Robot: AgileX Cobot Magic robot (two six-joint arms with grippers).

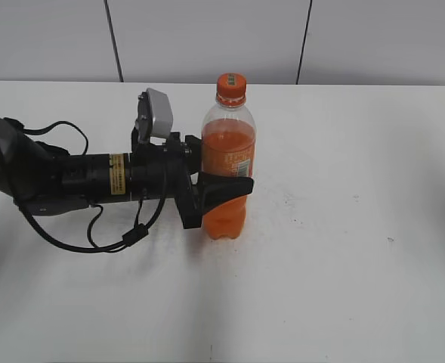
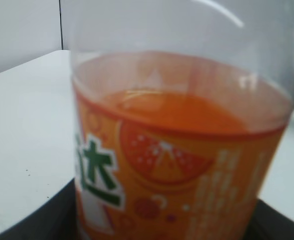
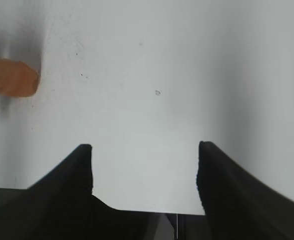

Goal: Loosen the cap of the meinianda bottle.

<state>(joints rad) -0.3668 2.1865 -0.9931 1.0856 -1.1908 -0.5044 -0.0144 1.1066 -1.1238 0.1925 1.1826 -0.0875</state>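
Note:
The meinianda bottle stands upright on the white table, with orange drink and an orange label. Its small orange cap sits on top. My left gripper is shut on the bottle at its waist, reaching in from the left. In the left wrist view the bottle fills the frame, with dark fingers at both lower corners. My right gripper is open and empty over bare table. The bottle's base shows at the left edge of the right wrist view. The right arm is out of the exterior view.
The white table spreads all around the bottle. A grey panelled wall runs along the far edge. The left arm's black cables loop down onto the table at the left.

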